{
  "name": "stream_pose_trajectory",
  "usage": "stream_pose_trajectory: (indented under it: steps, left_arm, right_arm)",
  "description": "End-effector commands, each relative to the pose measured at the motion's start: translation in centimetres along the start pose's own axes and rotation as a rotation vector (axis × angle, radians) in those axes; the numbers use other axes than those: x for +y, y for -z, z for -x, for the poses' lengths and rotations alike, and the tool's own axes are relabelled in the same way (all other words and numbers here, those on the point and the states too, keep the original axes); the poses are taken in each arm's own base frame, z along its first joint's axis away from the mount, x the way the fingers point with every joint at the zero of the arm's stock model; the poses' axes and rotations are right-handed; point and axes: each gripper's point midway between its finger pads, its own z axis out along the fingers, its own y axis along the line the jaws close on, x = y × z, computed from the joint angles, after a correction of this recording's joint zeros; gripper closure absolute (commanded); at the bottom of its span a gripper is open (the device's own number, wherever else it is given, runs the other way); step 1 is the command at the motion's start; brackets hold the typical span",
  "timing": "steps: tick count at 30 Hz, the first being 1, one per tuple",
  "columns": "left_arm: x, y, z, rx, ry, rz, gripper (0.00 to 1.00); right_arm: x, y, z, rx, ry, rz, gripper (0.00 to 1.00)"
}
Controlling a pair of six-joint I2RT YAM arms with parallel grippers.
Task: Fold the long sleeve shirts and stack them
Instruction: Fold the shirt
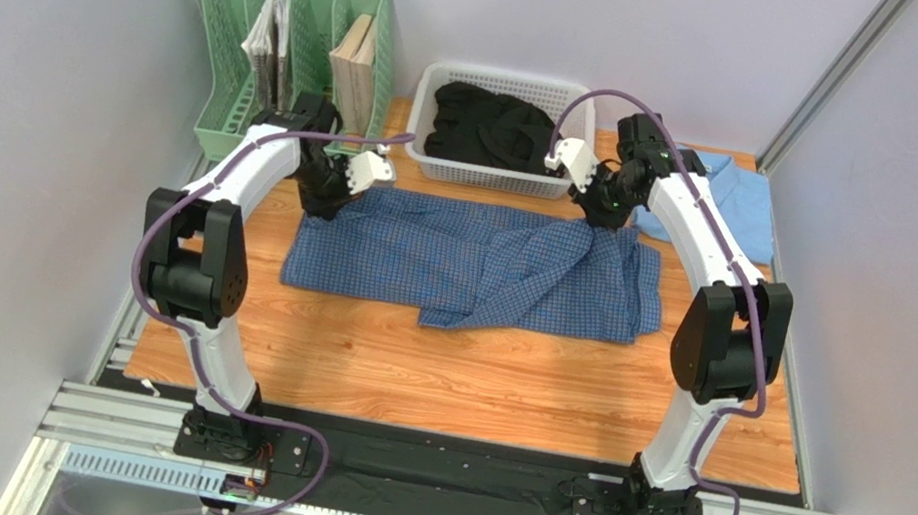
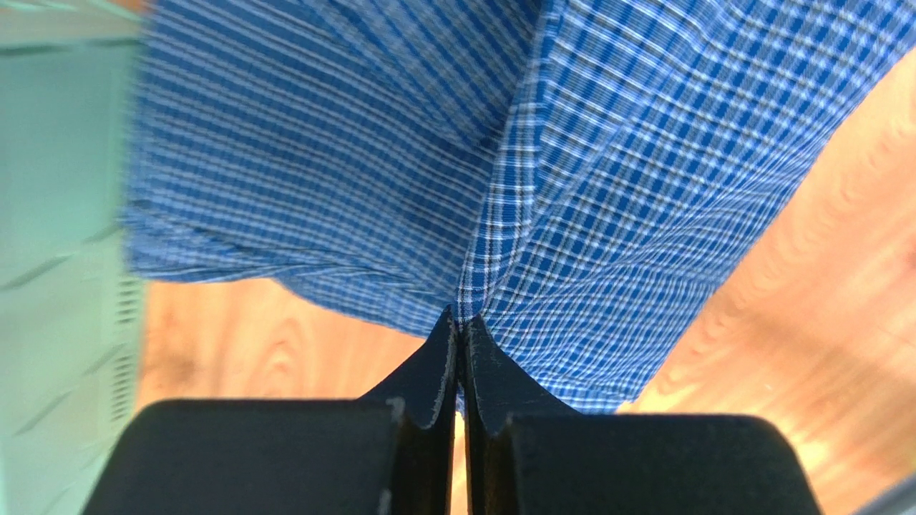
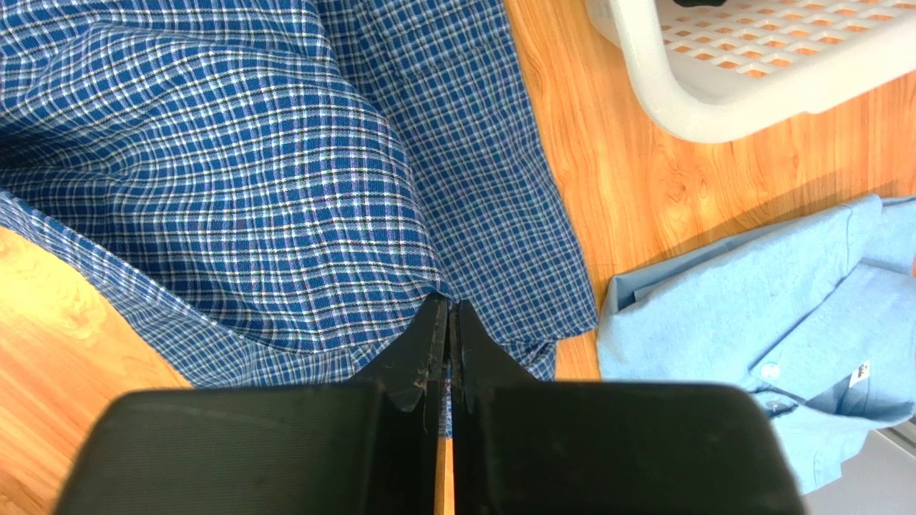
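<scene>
The dark blue checked shirt (image 1: 477,268) lies spread across the middle of the wooden table, one sleeve folded over its front. My left gripper (image 1: 325,198) is shut on its far left edge; in the left wrist view the cloth (image 2: 516,182) is pinched between the closed jaws of that gripper (image 2: 462,322). My right gripper (image 1: 603,214) is shut on its far right edge, and the right wrist view shows the checked cloth (image 3: 269,182) pinched at the gripper's (image 3: 448,306) closed jaws. The light blue shirt (image 1: 733,204) lies folded at the far right, and also shows in the right wrist view (image 3: 753,311).
A white basket (image 1: 491,177) with dark clothing stands at the back centre, just behind the shirt. A green file rack (image 1: 303,12) with papers stands at the back left. Grey walls close in both sides. Bare wood lies in front of the shirt.
</scene>
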Motion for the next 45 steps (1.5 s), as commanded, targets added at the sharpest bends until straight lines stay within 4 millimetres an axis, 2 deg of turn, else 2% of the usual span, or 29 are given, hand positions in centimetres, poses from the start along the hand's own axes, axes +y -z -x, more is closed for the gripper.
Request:
stream_pose_trajectory:
  steps: [1,9,12,13,15,16,18,19,20,22,23,24,26,28,32,36,38,39,40,42,43,45]
  left_arm:
    - [3.4,0.8,1.7,-0.039,0.041,0.087,1.0]
    - [4.0,-1.6,0.5,0.018,0.071,0.063,0.98]
    - [4.2,-2.5,-0.2,0.046,0.097,0.063,0.95]
    - [4.5,-2.5,-0.3,0.049,0.121,0.076,0.87]
    - [4.7,-2.2,-0.6,0.052,0.147,0.09,0.76]
    - [4.8,-1.8,-0.5,0.041,0.177,0.1,0.65]
    - [4.6,-0.3,0.0,-0.012,0.213,0.108,0.55]
    - [4.2,0.3,0.2,-0.031,0.233,0.109,0.49]
    - [3.9,1.7,0.8,-0.06,0.231,0.13,0.49]
    - [1.9,1.7,0.9,-0.09,0.256,0.083,0.47]
    - [1.2,2.4,1.2,-0.11,0.26,0.084,0.47]
    - [0.0,2.0,1.0,-0.118,0.28,0.049,0.46]
    - [-1.4,1.8,0.8,-0.125,0.289,0.015,0.45]
    - [-2.7,0.6,-0.1,-0.105,0.303,-0.023,0.45]
    - [-3.6,-1.3,-1.4,-0.065,0.341,-0.061,0.44]
    - [-3.7,-2.7,-2.7,-0.013,0.371,-0.065,0.44]
    - [-3.9,-3.5,-3.6,0.021,0.375,-0.066,0.44]
    - [-4.0,-3.8,-3.9,0.032,0.373,-0.068,0.46]
    - [-4.1,-4.3,-4.4,0.052,0.375,-0.074,0.48]
    - [-3.7,-4.7,-5.6,0.102,0.368,-0.052,0.53]
    - [-3.8,-5.1,-6.1,0.127,0.367,-0.055,0.55]
    - [-3.2,-4.8,-6.4,0.142,0.355,-0.026,0.62]
  right_arm:
    - [-2.0,0.8,1.1,-0.035,-0.015,-0.068,1.0]
    - [-2.5,-0.8,-0.3,-0.001,-0.066,-0.067,1.0]
    - [-3.0,-1.5,-0.4,0.005,-0.095,-0.08,0.94]
    - [-3.0,-1.6,-0.5,0.014,-0.128,-0.087,0.81]
    - [-3.0,-1.4,-0.8,0.031,-0.164,-0.084,0.64]
    - [-2.4,-1.0,-1.7,0.046,-0.224,-0.053,0.49]
    - [-2.0,0.0,-2.4,0.043,-0.29,-0.027,0.43]
    - [-1.5,1.3,-3.1,0.032,-0.344,0.007,0.41]
    - [-1.1,1.9,-3.4,0.021,-0.41,0.025,0.4]
    - [1.0,3.5,-4.2,-0.005,-0.512,0.115,0.4]
    - [1.9,3.7,-4.6,-0.003,-0.558,0.144,0.41]
    - [3.8,3.3,-5.6,0.024,-0.594,0.194,0.43]
    - [5.5,3.6,-6.3,0.036,-0.628,0.222,0.43]
    - [7.6,2.3,-7.9,0.075,-0.664,0.262,0.45]
    - [9.8,-0.1,-10.0,0.14,-0.738,0.31,0.48]
    - [11.1,-1.6,-12.1,0.203,-0.781,0.325,0.48]
    - [11.7,-2.3,-13.8,0.258,-0.783,0.3,0.5]
    - [11.4,-2.9,-14.3,0.264,-0.773,0.279,0.56]
    - [10.8,-2.9,-16.2,0.307,-0.798,0.234,0.6]
    - [10.4,-3.6,-17.9,0.357,-0.802,0.201,0.7]
    - [10.0,-3.4,-19.0,0.395,-0.808,0.17,0.72]
    - [9.7,-3.4,-19.8,0.424,-0.806,0.149,0.76]
